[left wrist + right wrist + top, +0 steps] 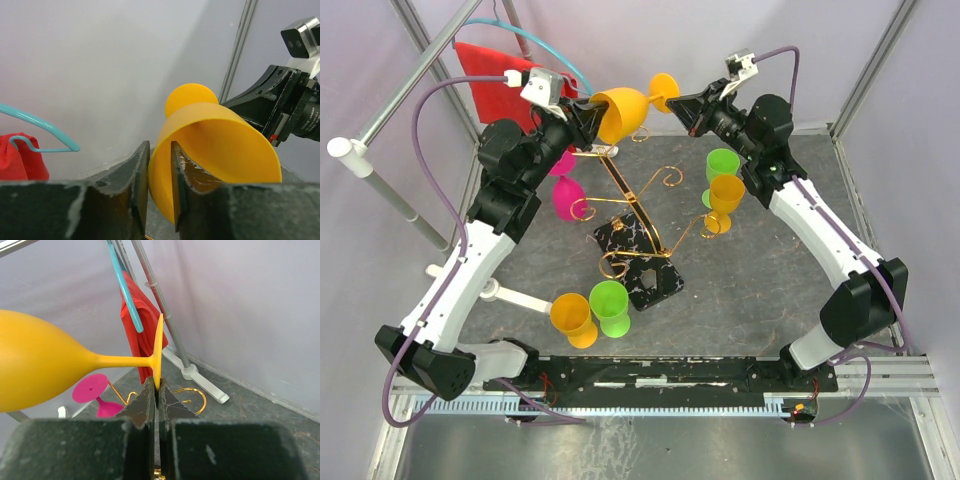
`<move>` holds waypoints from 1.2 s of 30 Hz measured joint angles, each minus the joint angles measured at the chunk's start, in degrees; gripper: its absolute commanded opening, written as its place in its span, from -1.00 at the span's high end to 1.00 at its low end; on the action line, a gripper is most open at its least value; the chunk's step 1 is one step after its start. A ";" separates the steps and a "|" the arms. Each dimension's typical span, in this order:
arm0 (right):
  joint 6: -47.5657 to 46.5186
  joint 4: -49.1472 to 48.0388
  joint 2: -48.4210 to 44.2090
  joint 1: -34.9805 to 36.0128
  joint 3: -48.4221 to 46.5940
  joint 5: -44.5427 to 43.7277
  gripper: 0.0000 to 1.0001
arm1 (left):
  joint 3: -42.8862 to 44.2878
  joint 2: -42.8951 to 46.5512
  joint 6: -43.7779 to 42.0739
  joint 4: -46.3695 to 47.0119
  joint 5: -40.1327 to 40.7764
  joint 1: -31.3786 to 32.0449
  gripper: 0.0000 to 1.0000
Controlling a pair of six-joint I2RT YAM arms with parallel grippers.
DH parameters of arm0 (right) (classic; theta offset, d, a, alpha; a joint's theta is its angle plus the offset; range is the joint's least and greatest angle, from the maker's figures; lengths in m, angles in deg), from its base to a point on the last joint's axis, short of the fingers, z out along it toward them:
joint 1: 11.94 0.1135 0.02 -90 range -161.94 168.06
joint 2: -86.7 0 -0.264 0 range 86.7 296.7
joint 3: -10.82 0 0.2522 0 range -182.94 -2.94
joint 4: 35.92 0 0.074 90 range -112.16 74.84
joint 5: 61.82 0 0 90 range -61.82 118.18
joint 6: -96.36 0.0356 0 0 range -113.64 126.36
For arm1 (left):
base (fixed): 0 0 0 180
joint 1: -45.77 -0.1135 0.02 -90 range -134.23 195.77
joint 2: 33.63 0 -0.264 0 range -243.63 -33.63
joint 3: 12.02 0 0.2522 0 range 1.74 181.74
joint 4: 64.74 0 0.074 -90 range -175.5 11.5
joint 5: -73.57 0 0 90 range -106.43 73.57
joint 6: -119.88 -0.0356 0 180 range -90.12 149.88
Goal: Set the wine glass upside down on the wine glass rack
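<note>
Pinching with the right gripper (158,390), jaws fully closed on the edge of the round foot of the orange wine glass (40,365). Held on its side, stem level, bowl running off to the left of those fingers.

At the bowl end, straddled by the left gripper (160,150): one finger inside the rim, one outside, a narrow gap between. Cannot tell whether pressing the wall or merely flanking it.

Hanging in the air between the two grippers, over the far end of the wine glass rack (630,205), apart from its gold arms.

Below the left gripper, a pink glass (566,195), foot up, at a scroll arm. Below the right gripper, a green glass (723,163) and a second orange glass (727,190) by the rack's other side.

Nearer the arm bases, a near orange glass (572,318) touching a near green glass (611,305) on the grey table (770,290).

Beyond the left gripper, a red cloth (20,155) on a teal hanger (45,125).
</note>
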 measured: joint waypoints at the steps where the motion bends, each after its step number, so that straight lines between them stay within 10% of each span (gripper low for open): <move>1: -0.07 -0.04 0.00 0.00 0.00 -0.02 0.99 | -0.02 0.00 0.11 0.00 0.00 0.00 0.11; 7: -1.38 0.39 0.00 0.37 0.00 -2.71 0.99 | -1.22 0.37 0.02 -0.15 -0.26 0.02 -0.99; 21: -25.16 17.75 -0.31 -0.04 -7.08 -22.80 0.99 | -2.82 2.58 -6.34 -11.37 5.05 0.24 -0.98; 36: -50.53 15.89 -9.55 1.11 -0.57 -10.45 0.99 | 25.27 -18.18 -9.22 -16.72 -15.65 0.22 -0.94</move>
